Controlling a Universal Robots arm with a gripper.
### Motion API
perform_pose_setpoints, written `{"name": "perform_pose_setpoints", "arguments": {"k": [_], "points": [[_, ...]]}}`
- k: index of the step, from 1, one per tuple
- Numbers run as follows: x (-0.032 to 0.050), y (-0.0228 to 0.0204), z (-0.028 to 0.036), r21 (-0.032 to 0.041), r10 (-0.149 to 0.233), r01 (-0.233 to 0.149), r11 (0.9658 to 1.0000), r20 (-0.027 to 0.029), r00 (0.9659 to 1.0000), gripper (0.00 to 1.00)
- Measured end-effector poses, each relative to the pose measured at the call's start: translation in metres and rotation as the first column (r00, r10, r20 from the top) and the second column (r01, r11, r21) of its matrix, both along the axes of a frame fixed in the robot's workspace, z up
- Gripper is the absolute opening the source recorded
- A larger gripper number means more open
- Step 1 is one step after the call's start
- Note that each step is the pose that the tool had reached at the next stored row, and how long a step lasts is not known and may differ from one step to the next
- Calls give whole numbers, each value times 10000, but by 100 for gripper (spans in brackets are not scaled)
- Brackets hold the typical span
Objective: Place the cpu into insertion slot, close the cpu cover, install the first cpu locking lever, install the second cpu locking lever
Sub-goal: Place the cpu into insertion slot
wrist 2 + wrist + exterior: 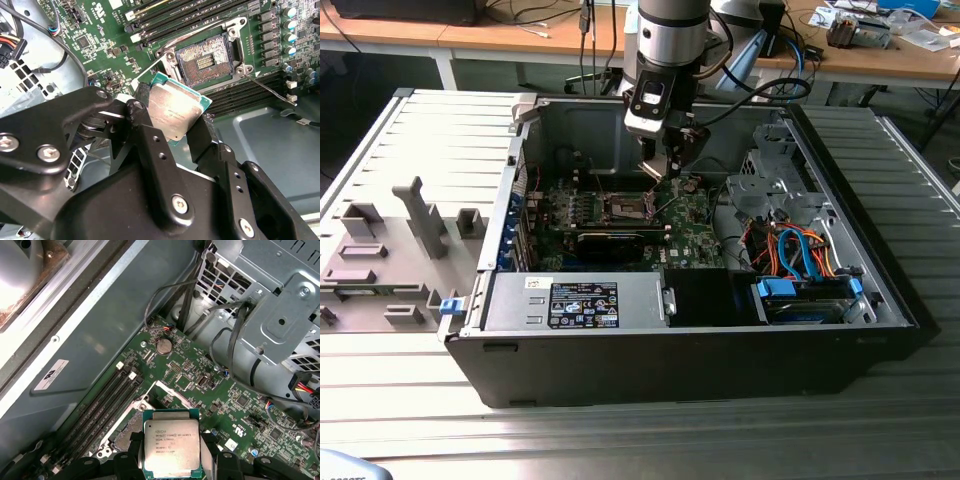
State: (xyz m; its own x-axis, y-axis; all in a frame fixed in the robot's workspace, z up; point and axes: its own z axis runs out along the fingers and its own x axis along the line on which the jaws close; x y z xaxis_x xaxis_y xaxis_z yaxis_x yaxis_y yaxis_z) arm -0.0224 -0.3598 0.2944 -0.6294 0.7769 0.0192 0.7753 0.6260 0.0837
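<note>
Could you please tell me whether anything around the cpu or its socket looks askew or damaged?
Nothing stands out. The flat square grey-metal cpu is gripped by its edges in the black gripper, and the silver-rimmed square insertion slot lies open and empty, with no damage visible.

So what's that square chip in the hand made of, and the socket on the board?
The cpu in the hand looks like a dull grey metal lid, matte with soft reflections, on a thin green board showing at its edges. The insertion slot has a shiny silvery frame, likely steel, around a dark centre, probably plastic with fine contacts.
</note>
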Motion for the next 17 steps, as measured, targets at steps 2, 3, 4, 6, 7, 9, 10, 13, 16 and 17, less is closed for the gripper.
{"name": "perform_pose_setpoints", "arguments": {"k": [2, 3, 4, 6, 7, 9, 10, 13, 16, 17], "points": [[0, 0, 0, -1, -15, 15, 10000, 0, 10000, 54], [0, 0, 0, 0, -21, 21, 10000, 0, 10000, 54], [0, 0, 0, 0, -28, 28, 10000, 0, 10000, 54], [0, 0, 0, 0, -40, 40, 10000, 0, 10000, 54], [0, 0, 0, 0, -46, 46, 10000, 0, 10000, 54], [0, 0, 0, 0, -62, 62, 10000, 0, 10000, 54], [0, 0, 0, 0, -69, 69, 10000, 0, 10000, 54], [0, 0, 0, -1, -86, 86, 10000, 0, 10000, 54], [0, 0, 0, 0, -109, 109, 9999, 0, 9999, 54], [0, 0, 0, 0, -121, 121, 9999, 0, 9999, 54]]}}
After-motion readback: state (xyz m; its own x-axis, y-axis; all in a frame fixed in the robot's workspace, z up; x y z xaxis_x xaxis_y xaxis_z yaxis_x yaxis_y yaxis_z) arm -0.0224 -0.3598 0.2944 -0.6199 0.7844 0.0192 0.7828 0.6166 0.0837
